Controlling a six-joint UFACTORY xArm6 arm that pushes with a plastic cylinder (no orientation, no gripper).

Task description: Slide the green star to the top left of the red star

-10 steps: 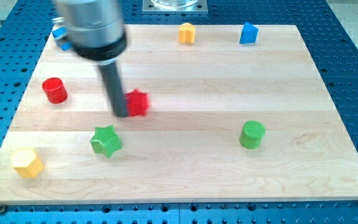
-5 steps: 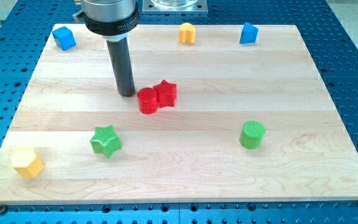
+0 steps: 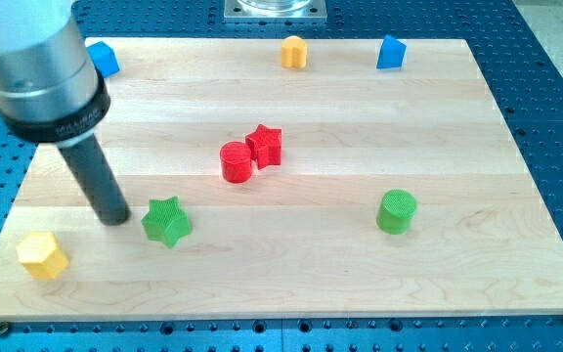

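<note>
Tip: my tip (image 3: 115, 217) is set down on the board, just to the view's left of the green star, very near it; a touch cannot be told.
Rod: a straight dark rod (image 3: 94, 176) with no jaws, so nothing is held by it.
Writing: small white letters are seen on the black band of the arm (image 3: 55, 117), but they are too blurred to be read.
Green star: the green star (image 3: 166, 221) is found low on the view's left part of the board, below and to the left of the red star, well apart from it.
Red star: the red star (image 3: 265, 146) is seen near the middle of the board.
Red round block: the red round block (image 3: 236, 161) is pressed against the red star's lower left side.
Green round block: the green round block (image 3: 396, 211) is seen alone toward the view's right.
Yellow blocks: two are counted, a yellow block (image 3: 43, 255) near the bottom left corner and a small yellow block (image 3: 293, 51) at the top edge.
Blue blocks: two are counted, a blue block (image 3: 103, 59) at the top left, partly hidden by the arm, and a blue block at top right (image 3: 390, 52).
Count: eight blocks in all are seen, two of each colour.
Board: a pale wooden board (image 3: 477, 147) is laid on a blue table (image 3: 555, 98) full of small holes.
</note>
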